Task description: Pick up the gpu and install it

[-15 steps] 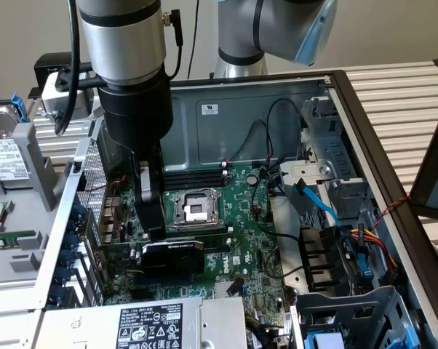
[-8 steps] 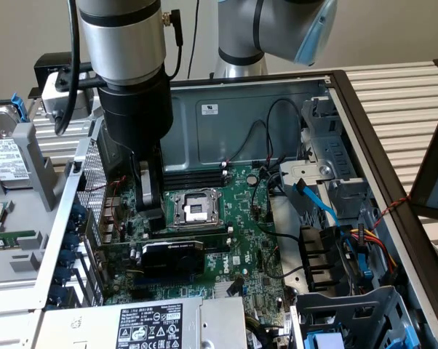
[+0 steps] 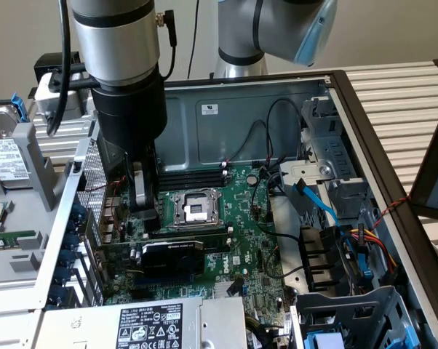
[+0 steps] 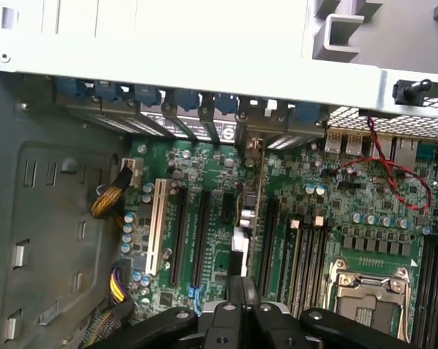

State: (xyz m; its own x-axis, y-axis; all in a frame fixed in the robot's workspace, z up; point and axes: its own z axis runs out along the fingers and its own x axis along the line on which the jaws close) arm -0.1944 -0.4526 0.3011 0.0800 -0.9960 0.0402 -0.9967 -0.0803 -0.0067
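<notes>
Exterior view: tool (image 3: 143, 206) closed, seemingly, above upright green-boarded gpu (image 3: 174, 256) with black rectangular shroud, over glossy motherboard (image 3: 237, 247).

1. The gpu (image 3: 174, 254) stood on the motherboard (image 3: 237, 218) inside the case (image 3: 350, 109).
2. The CPU socket (image 3: 193, 209) lay just behind it.
3. The gripper (image 3: 142, 207) hung above the card's end toward the exterior view's left.

Tool (image 3: 142, 195) closed above gpu (image 3: 173, 256), seated upright on motherboard (image 3: 241, 247)

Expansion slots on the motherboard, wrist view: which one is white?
The end slot nearest the yellow cables; the other long slots in the row are black.
</notes>
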